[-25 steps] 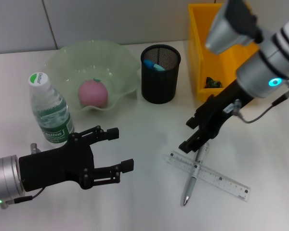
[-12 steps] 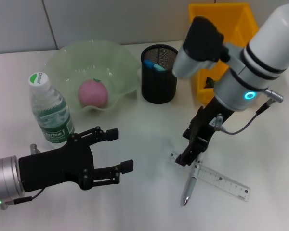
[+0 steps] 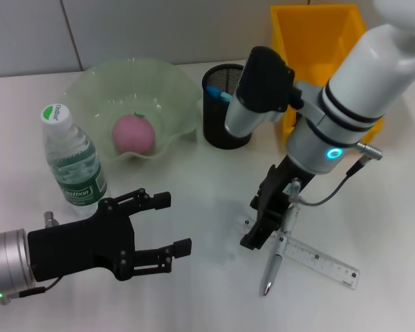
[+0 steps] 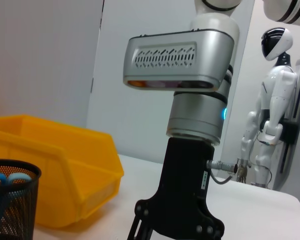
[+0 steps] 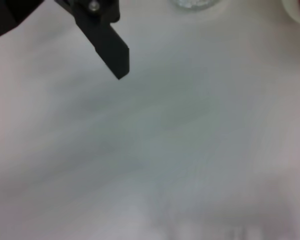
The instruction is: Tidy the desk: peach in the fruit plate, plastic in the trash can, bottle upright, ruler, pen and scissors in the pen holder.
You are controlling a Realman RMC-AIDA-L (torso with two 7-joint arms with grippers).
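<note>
White desk [image 3: 194, 187]: right hand [image 3: 263, 221] (grip unclear) over crossed pen [image 3: 273, 263], ruler [image 3: 318, 257]; left hand [image 3: 167, 225] open.

White desk [image 3: 194, 187], pale panelled wall [image 3: 124, 31]

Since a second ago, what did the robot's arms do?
The right gripper swung in from the yellow bin side and dropped toward the pen lying across the ruler, grasping nothing yet. The left gripper stayed hovering, fingers open. Peach, bottle and pen holder didn't move.
</note>
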